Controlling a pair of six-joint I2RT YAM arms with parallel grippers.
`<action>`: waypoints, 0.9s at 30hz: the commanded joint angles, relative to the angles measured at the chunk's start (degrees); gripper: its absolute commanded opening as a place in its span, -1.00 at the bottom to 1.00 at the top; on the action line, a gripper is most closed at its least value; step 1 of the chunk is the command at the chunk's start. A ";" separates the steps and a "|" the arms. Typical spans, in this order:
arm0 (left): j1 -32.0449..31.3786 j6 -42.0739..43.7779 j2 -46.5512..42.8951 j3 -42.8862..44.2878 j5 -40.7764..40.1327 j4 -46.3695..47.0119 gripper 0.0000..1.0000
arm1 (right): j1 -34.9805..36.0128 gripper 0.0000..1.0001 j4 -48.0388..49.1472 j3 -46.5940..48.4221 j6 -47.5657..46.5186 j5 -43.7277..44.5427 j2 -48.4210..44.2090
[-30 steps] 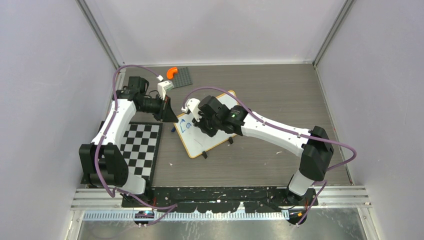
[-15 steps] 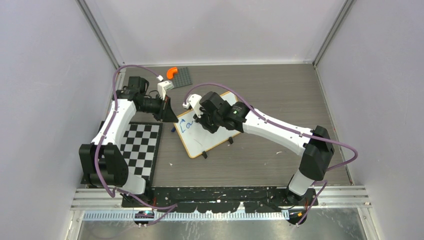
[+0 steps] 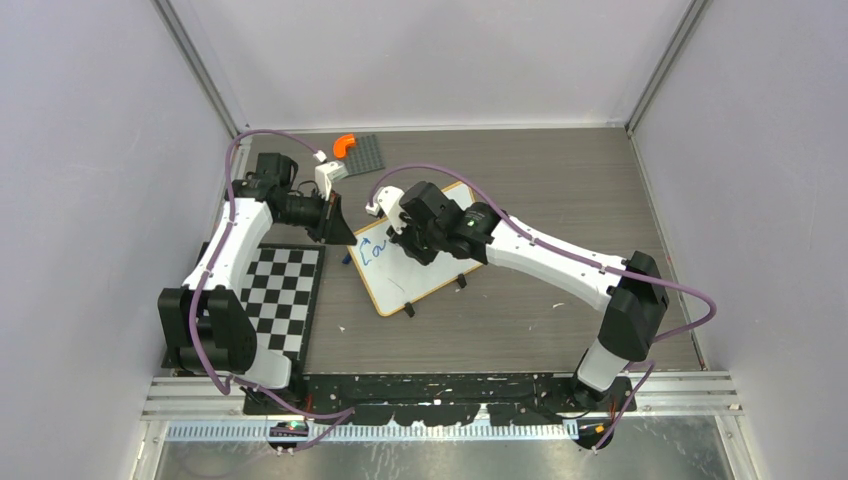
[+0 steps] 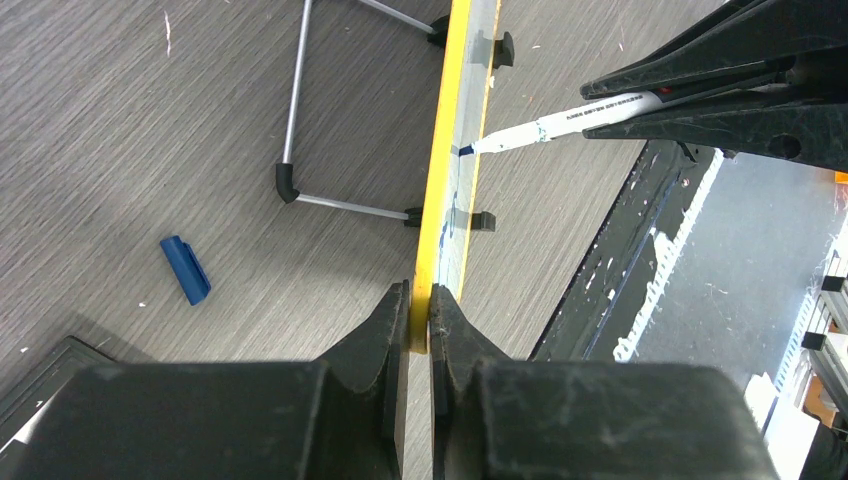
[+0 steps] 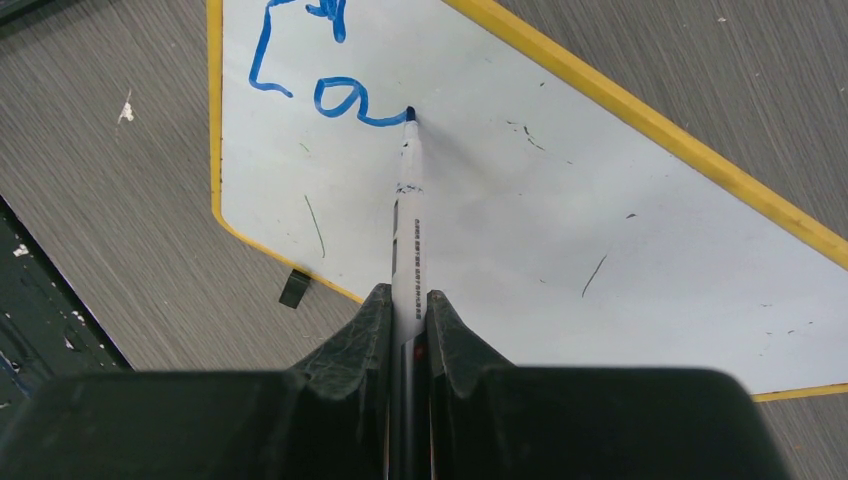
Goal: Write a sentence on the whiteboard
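The whiteboard (image 3: 425, 275) is set near the middle of the worktop (image 3: 560, 180), beside the checkerboard mat (image 3: 285, 290), its yellow edge pinched by the closed left hand (image 4: 420, 300). A white marker (image 5: 408, 200) is gripped by the right hand (image 5: 407, 300), its tip touching the board at the end of the first blue letters of the sentence (image 5: 318, 95).

whiteboard (image 3: 392, 286) — half under right arm (image 3: 545, 260) | sentence (image 5: 330, 80) — top cut off
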 commanded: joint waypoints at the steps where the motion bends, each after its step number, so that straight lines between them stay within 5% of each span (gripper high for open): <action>1: -0.46 0.71 -0.12 -0.04 0.17 -0.92 -1.00 | 0.26 -1.00 2.37 0.58 0.16 0.37 -0.57; 19: -0.46 0.54 -0.30 0.30 0.06 -1.09 -1.00 | 0.81 -0.99 0.16 -2.49 -0.15 0.14 -3.36; 27: -0.41 0.63 -2.77 4.82 0.63 -4.43 -0.15 | 0.18 -0.99 -3.77 2.61 1.30 -7.95 -6.21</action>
